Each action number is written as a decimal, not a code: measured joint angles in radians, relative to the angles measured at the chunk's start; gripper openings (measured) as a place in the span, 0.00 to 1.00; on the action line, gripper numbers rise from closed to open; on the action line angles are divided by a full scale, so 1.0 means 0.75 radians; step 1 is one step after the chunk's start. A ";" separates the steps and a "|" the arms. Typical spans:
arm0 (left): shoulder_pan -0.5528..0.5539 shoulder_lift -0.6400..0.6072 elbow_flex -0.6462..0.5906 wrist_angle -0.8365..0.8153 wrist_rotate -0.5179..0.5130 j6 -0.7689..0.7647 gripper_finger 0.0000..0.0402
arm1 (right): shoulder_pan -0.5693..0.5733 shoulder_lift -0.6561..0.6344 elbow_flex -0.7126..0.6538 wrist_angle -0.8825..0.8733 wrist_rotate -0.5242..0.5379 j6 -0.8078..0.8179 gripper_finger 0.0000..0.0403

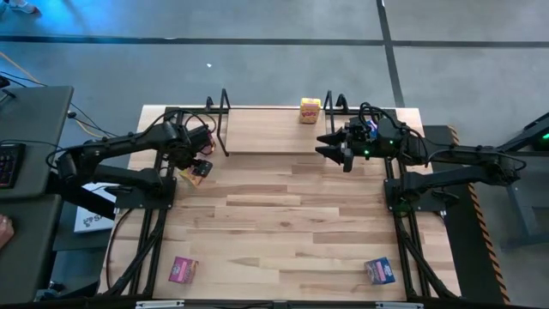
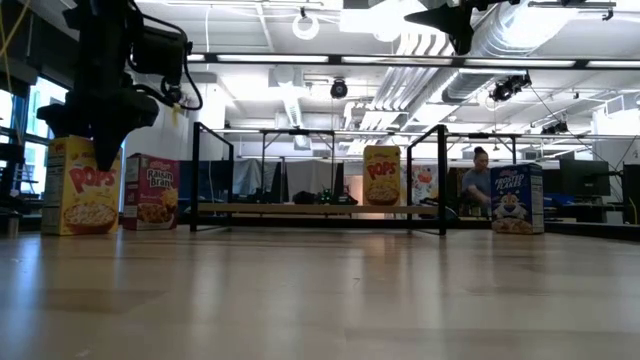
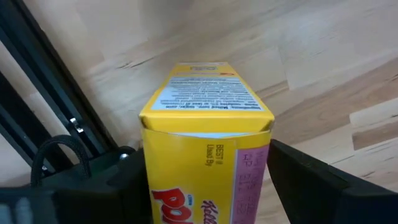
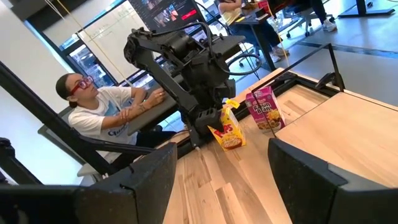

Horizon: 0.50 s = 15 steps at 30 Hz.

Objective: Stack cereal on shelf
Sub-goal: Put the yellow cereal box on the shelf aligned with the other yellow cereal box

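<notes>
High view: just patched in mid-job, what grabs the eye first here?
The left gripper, at the table's left edge by the shelf, straddles a yellow cereal box. Another yellow box already stands on the shelf's right end, with the open right gripper hovering just in front of it.

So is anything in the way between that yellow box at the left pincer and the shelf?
Yes: a pink box stands beside the yellow box, toward the shelf, whose black end frame also faces it.
</notes>
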 joint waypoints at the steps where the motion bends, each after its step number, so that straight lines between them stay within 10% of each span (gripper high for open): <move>1: 0.000 0.000 0.000 0.000 0.000 -0.003 0.64 | 0.000 0.000 0.000 0.000 0.000 0.000 0.62; 15: 0.000 -0.001 0.004 -0.008 0.033 -0.024 0.47 | 0.000 0.000 0.000 0.000 0.000 -0.002 0.62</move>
